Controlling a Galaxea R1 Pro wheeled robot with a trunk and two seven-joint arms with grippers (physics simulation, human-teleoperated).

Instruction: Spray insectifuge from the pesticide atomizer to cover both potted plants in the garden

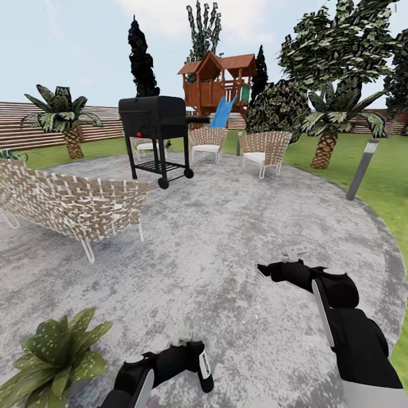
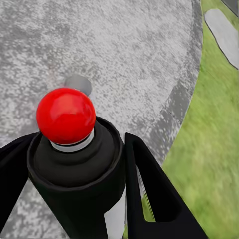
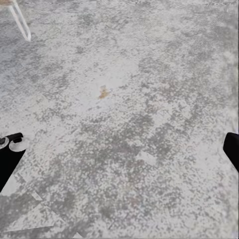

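potted plant [image 1: 56, 354]: cut by frame edge | pesticide atomizer [image 2: 79, 169]: base hidden

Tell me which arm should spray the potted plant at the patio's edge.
Left. The left claw already grips the pesticide atomizer, and the potted plant sits on that arm's side. The right claw is open, holds nothing and hangs farther away.

The pesticide atomizer [image 2: 74, 164], a dark bottle with a white label and round red tip, sits clamped in the left tool [image 1: 190, 362] above the grey stone patio [image 1: 226, 226]. One speckled-leaved potted plant [image 1: 54, 354] stands just beside it.
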